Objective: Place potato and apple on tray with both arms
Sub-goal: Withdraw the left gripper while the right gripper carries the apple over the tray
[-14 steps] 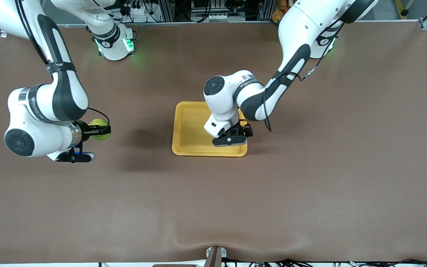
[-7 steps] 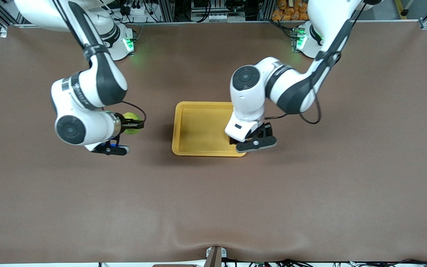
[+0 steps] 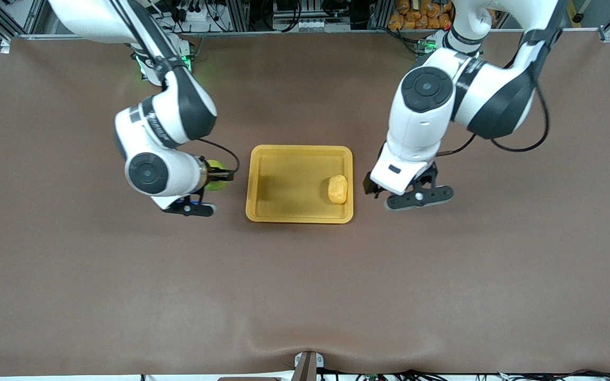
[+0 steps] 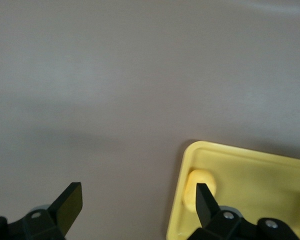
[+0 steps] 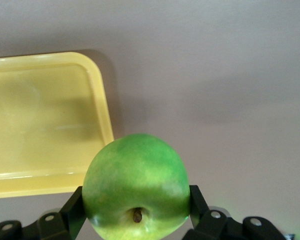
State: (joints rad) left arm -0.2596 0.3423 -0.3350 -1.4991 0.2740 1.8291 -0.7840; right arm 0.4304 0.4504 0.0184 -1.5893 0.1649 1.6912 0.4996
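Both arms hang beside the tray [image 3: 254,180]: right jaws clamp the apple [image 5: 136,185], left jaws spread, empty.

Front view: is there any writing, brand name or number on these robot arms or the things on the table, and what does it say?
Band on the right arm: dark lettering, too small to read.
Ring on the left arm: dark lettering, too small to read.
Tray, potato, apple: no writing on them.
Nothing else here can be read.
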